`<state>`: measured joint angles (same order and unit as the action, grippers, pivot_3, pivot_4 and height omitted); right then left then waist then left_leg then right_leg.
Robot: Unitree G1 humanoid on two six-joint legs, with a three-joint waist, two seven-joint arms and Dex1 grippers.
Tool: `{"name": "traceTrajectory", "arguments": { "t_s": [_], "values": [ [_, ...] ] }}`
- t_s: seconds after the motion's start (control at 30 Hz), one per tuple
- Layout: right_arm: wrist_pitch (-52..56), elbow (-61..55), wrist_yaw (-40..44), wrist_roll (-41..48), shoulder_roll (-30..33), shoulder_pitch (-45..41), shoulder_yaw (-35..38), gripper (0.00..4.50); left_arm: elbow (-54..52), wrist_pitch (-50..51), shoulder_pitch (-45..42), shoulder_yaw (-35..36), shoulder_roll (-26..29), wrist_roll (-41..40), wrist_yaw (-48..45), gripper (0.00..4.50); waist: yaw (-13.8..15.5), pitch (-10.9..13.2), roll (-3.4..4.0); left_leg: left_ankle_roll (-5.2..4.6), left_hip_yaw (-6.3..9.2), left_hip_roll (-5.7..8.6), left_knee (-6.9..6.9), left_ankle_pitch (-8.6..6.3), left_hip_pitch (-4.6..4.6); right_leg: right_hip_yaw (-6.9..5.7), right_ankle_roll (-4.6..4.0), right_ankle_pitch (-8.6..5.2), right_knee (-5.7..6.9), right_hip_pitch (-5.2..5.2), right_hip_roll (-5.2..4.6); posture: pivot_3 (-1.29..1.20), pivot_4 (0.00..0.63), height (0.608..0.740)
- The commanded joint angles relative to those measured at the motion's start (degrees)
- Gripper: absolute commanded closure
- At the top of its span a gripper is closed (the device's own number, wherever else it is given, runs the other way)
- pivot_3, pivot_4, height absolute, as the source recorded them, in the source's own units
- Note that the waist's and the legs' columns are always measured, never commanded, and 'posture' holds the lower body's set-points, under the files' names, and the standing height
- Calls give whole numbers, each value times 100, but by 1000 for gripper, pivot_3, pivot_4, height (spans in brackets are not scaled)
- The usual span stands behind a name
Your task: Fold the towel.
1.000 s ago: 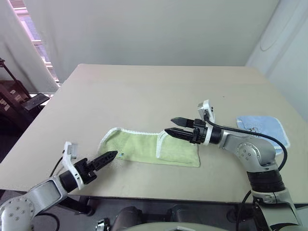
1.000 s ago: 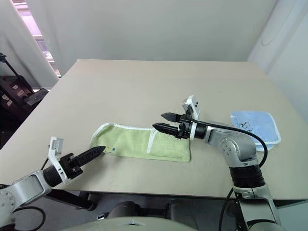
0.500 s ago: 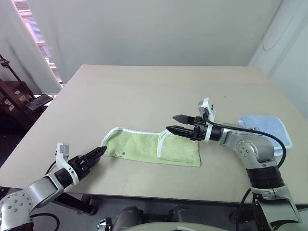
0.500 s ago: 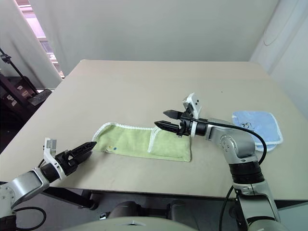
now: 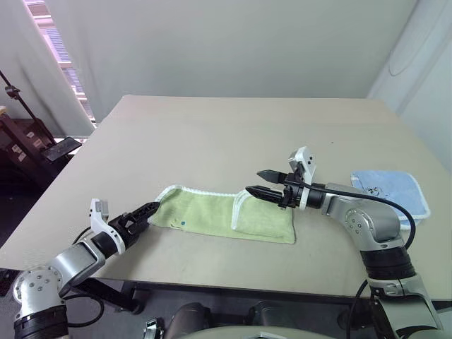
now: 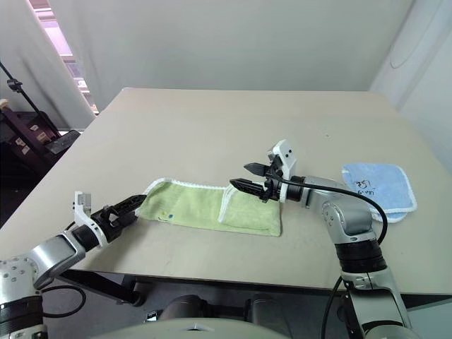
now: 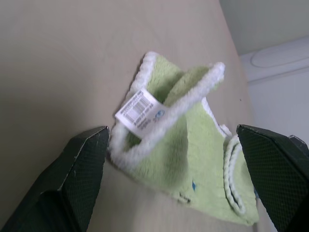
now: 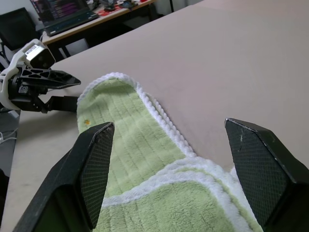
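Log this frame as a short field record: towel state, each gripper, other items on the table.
towel: light green, white edging, lying partly folded on the table, right end doubled over
left gripper: open, at the towel's left end, holding nothing
right gripper: open, over the towel's folded right end, holding nothing
blue towel: flat near the table's right edge, apart from the green one

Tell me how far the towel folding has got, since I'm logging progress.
Partly done: the green towel lies as a long strip on the table, its right end already doubled over. In hand: the open left gripper is at its left end, the open right gripper over the folded end, neither gripping. Left: the closing fold.
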<state>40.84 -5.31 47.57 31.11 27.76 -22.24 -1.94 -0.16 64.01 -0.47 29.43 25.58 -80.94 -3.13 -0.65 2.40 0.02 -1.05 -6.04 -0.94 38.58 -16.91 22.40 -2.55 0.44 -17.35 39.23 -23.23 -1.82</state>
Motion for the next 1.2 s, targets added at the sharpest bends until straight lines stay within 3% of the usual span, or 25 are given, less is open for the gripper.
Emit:
{"name": "traceTrajectory", "arguments": {
  "t_s": [0.03,0.33,0.37,0.43,0.77,0.8,1.2],
  "values": [
    [-113,15,-110,-5,-65,-128,156,683,93,30,-226,-173,-84,36,63,25,2,0,0,1,0,0,0,1,0,0,1,0,-1,0,0,0,0,724],
    [-106,15,-160,-50,-29,-112,162,683,40,478,-177,-368,-61,-97,98,25,2,-1,0,3,0,0,0,5,6,0,28,-17,-11,3,-2,0,0,724],
    [-114,22,-170,-53,-34,-113,165,683,48,479,-190,-360,-67,-103,124,194,3,-1,0,2,0,0,0,5,6,0,29,-18,-13,3,-2,0,0,724],
    [-126,22,-190,-59,-41,-107,163,683,44,512,-213,-406,-42,-54,103,606,3,0,-1,3,-1,0,0,5,10,0,33,-20,-16,3,-4,0,0,724],
    [-146,85,-317,-118,-76,-155,162,683,103,404,-393,-407,32,115,-11,4321,-12,9,-16,3,-1,1,-21,5,20,0,35,-23,-25,-8,-4,0,0,724],
    [-144,83,-324,-114,-69,-142,179,683,83,367,-406,-390,83,169,-79,4471,-11,10,-17,4,-1,1,-27,6,17,0,35,-24,-24,-8,-4,0,0,724],
    [14,-587,102,405,306,313,511,683,-490,735,-1074,-780,1137,309,-1433,4471,-37,21,-34,13,0,-2,-47,30,39,-3,24,-34,-25,-19,1,0,0,724]
  ]
}}
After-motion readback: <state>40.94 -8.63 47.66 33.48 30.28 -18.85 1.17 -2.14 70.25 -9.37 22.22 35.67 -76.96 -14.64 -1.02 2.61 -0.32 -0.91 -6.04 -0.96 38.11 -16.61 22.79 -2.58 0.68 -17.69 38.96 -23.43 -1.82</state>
